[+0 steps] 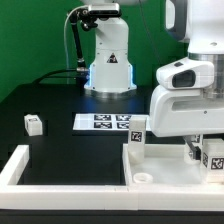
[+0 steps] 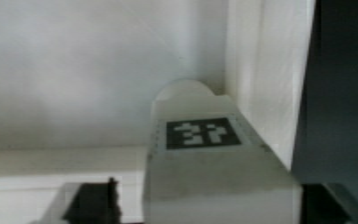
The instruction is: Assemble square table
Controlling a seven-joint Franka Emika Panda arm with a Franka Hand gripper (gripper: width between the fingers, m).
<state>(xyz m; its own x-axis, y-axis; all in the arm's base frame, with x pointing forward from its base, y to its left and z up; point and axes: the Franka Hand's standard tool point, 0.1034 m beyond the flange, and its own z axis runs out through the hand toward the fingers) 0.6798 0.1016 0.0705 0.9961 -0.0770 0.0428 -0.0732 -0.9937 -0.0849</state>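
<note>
The white square slab (image 1: pixel 170 182) lies at the front of the exterior view, with a round socket (image 1: pixel 143 178) near its front corner. One tagged white leg block (image 1: pixel 137 138) stands upright on the slab's far corner. Another leg block (image 1: pixel 33 123) lies loose on the black table at the exterior view's left. My gripper (image 1: pixel 203 150) hangs over the slab's right part, closing around a third tagged leg (image 1: pixel 212 156). In the wrist view this leg (image 2: pixel 202 135) is between my dark fingers (image 2: pixel 96 200), with the white slab (image 2: pixel 87 70) behind it.
The marker board (image 1: pixel 108 122) lies flat in the middle of the table, in front of the robot base (image 1: pixel 108 60). A long white border bar (image 1: pixel 14 166) runs along the front left. The tagged leg at my gripper hides the slab's right side.
</note>
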